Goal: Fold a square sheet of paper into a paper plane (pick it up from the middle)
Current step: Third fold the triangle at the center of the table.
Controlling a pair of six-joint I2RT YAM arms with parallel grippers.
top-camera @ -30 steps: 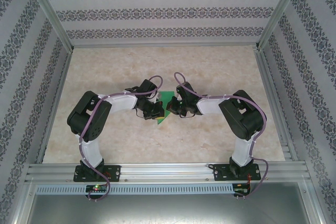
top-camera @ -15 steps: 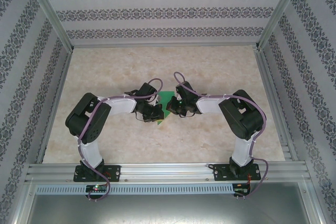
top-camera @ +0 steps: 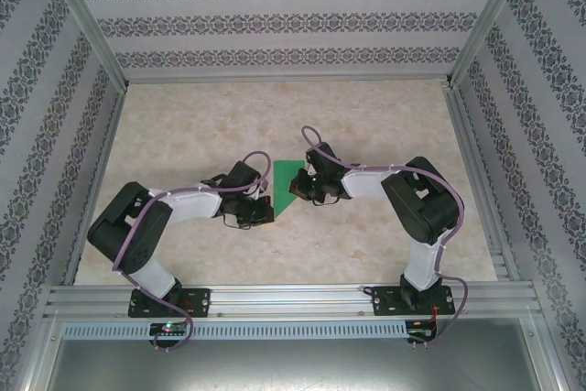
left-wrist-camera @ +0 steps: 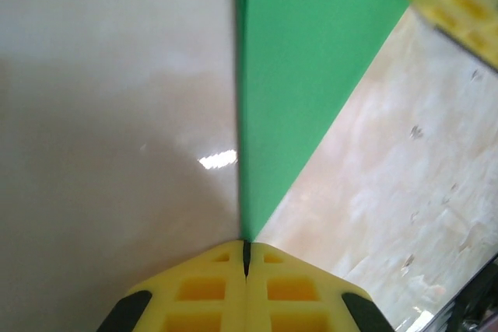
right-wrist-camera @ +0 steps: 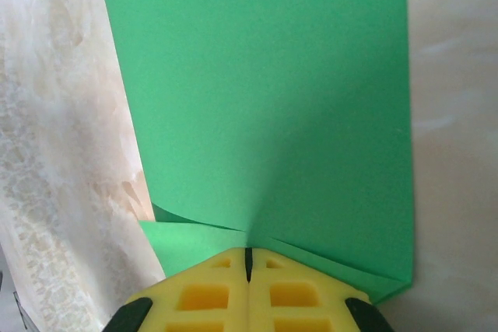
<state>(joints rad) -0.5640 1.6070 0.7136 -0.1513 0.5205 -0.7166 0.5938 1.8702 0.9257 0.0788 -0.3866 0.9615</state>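
We find the folded green paper point(top-camera: 284, 180) at the centre of the table point(top-camera: 366, 116). The right gripper point(top-camera: 296, 191), fingers pressed together, pinches its 3 o'clock edge. The left gripper point(top-camera: 265, 212), likewise pressed together, meets its 6 o'clock point; whether it grips there we cannot tell.

I am looking at the bench point(top-camera: 366, 107) from my remote seat: a pale, marbled beige top with a soft sheen (a bright glint shows on it in the left wrist view). Near its middle, a little toward the near edge, is the green sheet of paper point(top-camera: 284, 182), folded. It has one straight long edge and a slanted edge that tapers to a point on the near side. I cannot tell whether it lies fully flat.
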